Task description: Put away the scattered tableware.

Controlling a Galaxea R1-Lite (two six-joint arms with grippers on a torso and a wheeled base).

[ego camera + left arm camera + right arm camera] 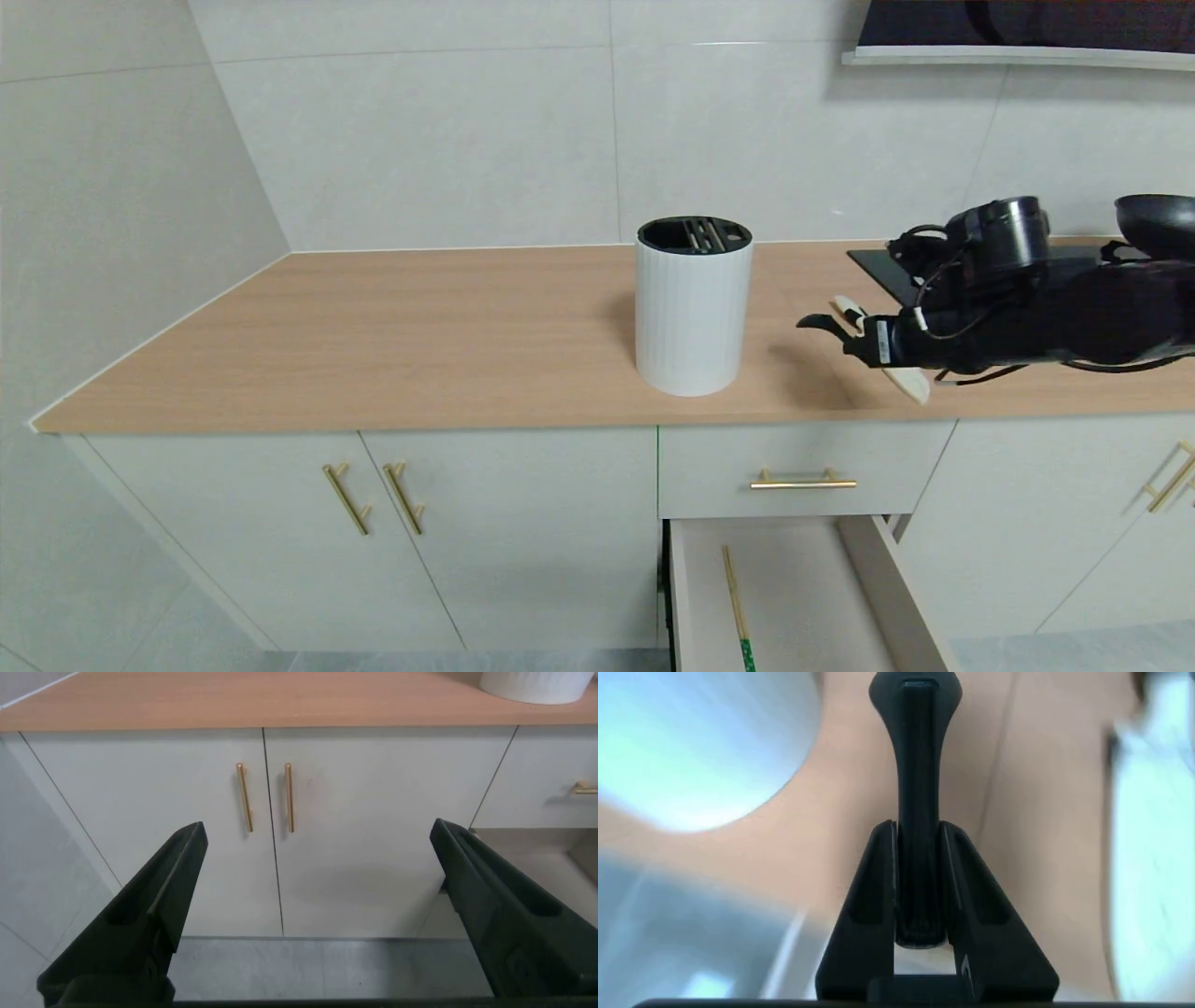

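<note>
The right gripper (864,343) is clamped on a black utensil, held low over the counter (420,327). Its broad, curved head juts toward the slotted holder (693,317) on the gripper's left, and a white utensil lies on the counter behind the gripper. The left gripper (316,835) hangs wide open in front of the cabinet doors (280,859).

The likely risks:
- The head faces the holder, so turning it this low could scrape the tip on the counter.
- The grip is narrow, so the utensil could pivot.
- A missed slot could push the holder over.
</note>
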